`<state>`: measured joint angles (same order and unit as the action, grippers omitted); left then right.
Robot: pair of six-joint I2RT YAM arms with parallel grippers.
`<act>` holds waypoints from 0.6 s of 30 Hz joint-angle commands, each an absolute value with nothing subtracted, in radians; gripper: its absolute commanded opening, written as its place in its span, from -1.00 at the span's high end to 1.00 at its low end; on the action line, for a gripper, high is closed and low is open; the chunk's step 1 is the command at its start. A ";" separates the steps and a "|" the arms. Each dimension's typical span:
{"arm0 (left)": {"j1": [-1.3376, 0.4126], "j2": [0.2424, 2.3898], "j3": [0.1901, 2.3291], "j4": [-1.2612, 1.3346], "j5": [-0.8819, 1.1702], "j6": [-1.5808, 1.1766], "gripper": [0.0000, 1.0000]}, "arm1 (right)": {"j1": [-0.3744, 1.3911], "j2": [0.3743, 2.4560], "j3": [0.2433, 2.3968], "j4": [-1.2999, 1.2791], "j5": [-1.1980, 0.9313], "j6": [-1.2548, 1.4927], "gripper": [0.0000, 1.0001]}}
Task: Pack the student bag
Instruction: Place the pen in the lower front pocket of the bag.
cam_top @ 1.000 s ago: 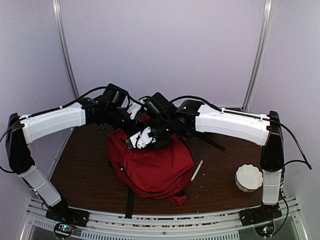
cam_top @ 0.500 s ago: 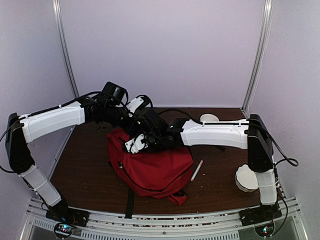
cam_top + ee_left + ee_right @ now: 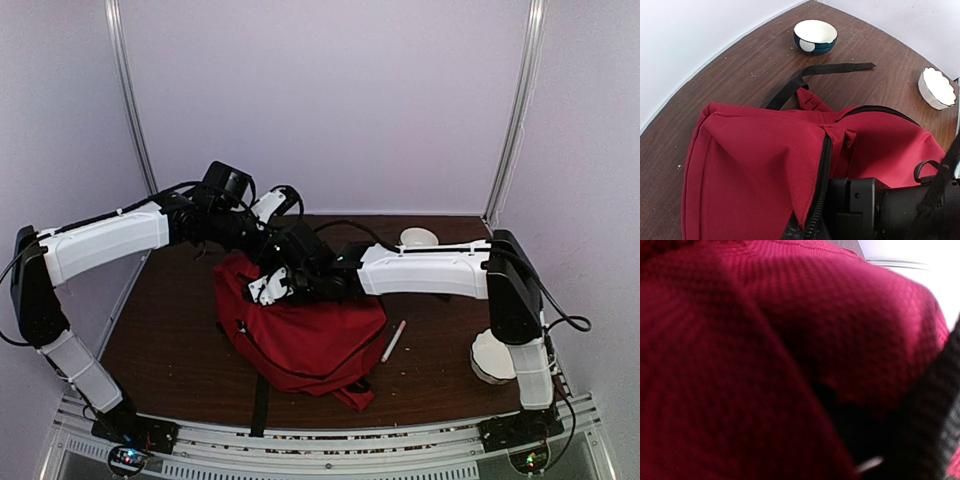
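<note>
The brown counter [image 3: 170,330] held the student bag [image 3: 305,335] in the middle of the top view; it was red and slumped, with its mouth toward the upper left. The right arm had dropped lower and stretched further to the left of the frame than a second before, so the blue bowl [image 3: 418,237] behind it now showed. That put the right hand [image 3: 268,287] right at the bag's mouth, and I think it was reaching in to leave something there or to push the cloth aside. Its own camera saw only red cloth [image 3: 740,365] very close, so I could not tell how wide its fingers were or if it held anything. The left arm came in from the upper left; the left hand [image 3: 262,243] was shut tight and looked to be pinching the bag's zip edge [image 3: 822,165], lifting it like a tent. A white bowl [image 3: 497,356] sat at the lower right; a pen [image 3: 393,341] lay just beside the bag, not packed yet.
</note>
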<state>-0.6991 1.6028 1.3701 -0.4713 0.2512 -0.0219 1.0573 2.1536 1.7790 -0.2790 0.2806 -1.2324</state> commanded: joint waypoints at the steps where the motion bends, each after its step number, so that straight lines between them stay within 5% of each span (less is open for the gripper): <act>1: -0.740 1.603 1.403 -0.456 0.395 -0.027 1.00 | 1.028 2.150 1.800 -0.193 0.337 -1.217 0.17; 18: -0.740 1.638 1.401 -0.461 0.353 -0.005 1.00 | 1.064 1.873 1.579 -0.467 0.234 -1.089 0.15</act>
